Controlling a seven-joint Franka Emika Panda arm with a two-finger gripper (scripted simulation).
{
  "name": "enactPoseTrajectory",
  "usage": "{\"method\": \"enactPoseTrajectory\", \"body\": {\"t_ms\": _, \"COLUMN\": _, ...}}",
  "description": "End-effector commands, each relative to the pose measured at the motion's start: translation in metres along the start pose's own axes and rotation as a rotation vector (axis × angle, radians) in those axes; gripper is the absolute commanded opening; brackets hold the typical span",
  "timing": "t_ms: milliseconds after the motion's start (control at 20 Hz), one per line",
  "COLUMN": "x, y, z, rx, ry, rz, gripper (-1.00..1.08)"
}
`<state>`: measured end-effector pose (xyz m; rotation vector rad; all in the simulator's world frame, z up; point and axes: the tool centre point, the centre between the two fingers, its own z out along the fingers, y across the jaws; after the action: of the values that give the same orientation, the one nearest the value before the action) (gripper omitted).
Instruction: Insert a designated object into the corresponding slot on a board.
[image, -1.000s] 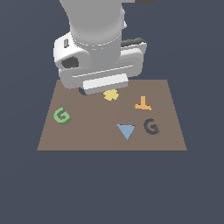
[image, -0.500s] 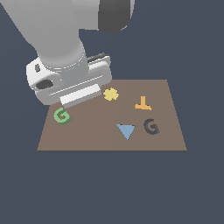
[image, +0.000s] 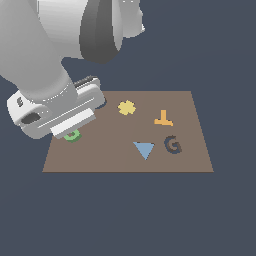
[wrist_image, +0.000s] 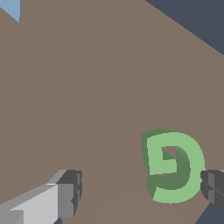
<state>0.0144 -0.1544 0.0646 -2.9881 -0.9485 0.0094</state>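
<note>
Item: green G block. Lay flat on the board, near its edge at the exterior view's left, mostly hidden in that view beneath the arm's wrist housing. Solid, rigid, thick-walled letter form with a smooth face; judged light, not fragile, somewhat slick.

Item: gripper. Hovered low over the block with jaws spread wide and nothing held. One fingertip stood well off to one side of the block, the other just beside the block's curved outer wall; contact there could not be told. The block sat off-centre between them.

Item: G-shaped slot. Dark cutout toward the exterior view's right, well apart from the block, unfilled.

Handling note: best taken across two opposed outer walls after centring the jaws, since the curved back might slip or twist the piece.
</note>
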Motion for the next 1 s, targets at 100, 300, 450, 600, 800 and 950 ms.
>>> {"method": "enactPoseTrajectory", "body": {"t_ms": 100, "x": -0.001, "y": 0.019, "z": 0.008, "rx": -0.005, "ry": 0.002, "rz": -0.056, "gripper": 1.0}}
{"method": "enactPoseTrajectory", "body": {"t_ms": 300, "x": 0.0, "y": 0.029, "z": 0.013, "rx": -0.007, "ry": 0.003, "rz": -0.086, "gripper": 1.0}}
{"method": "enactPoseTrajectory", "body": {"t_ms": 450, "x": 0.0, "y": 0.033, "z": 0.014, "rx": -0.008, "ry": 0.003, "rz": -0.097, "gripper": 1.0}}
{"method": "enactPoseTrajectory", "body": {"t_ms": 600, "x": 0.001, "y": 0.034, "z": 0.015, "rx": -0.008, "ry": 0.003, "rz": -0.099, "gripper": 1.0}}
{"method": "enactPoseTrajectory", "body": {"t_ms": 800, "x": 0.001, "y": 0.033, "z": 0.015, "rx": -0.008, "ry": 0.003, "rz": -0.097, "gripper": 1.0}}
{"method": "enactPoseTrajectory", "body": {"t_ms": 950, "x": 0.001, "y": 0.033, "z": 0.021, "rx": -0.008, "ry": 0.003, "rz": -0.097, "gripper": 1.0}}
